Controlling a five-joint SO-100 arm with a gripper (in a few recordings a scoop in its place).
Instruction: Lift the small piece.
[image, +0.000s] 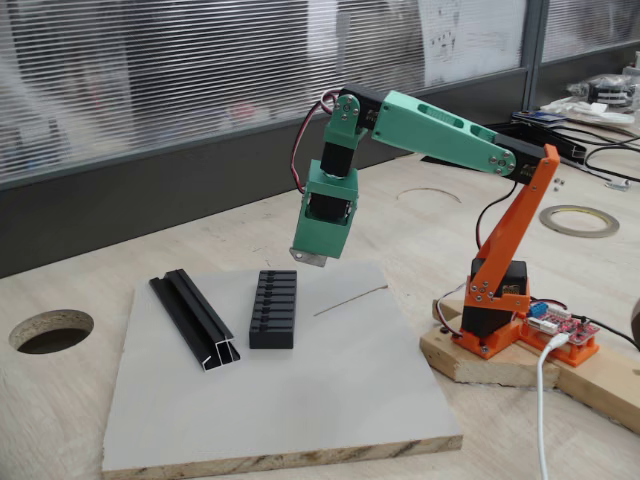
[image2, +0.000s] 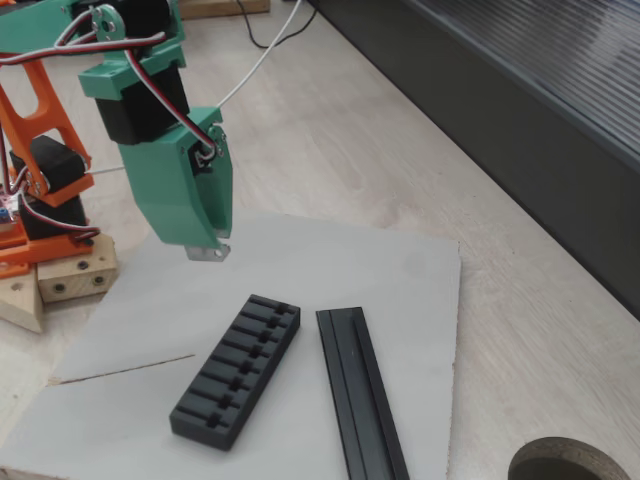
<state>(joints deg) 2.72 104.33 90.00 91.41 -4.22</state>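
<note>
Holding the small piece (image2: 207, 252) pinched in the green gripper (image2: 205, 245), up in the air above the grey board (image2: 400, 300), clear of the ribbed block (image2: 236, 370) so nothing bumps.

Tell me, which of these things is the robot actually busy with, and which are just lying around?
In the job:
small piece, silvery, pinched at the claw's tip
claw, raised above the board

Just lying about:
black ribbed block
black rail
grey board under them
tape roll
</note>
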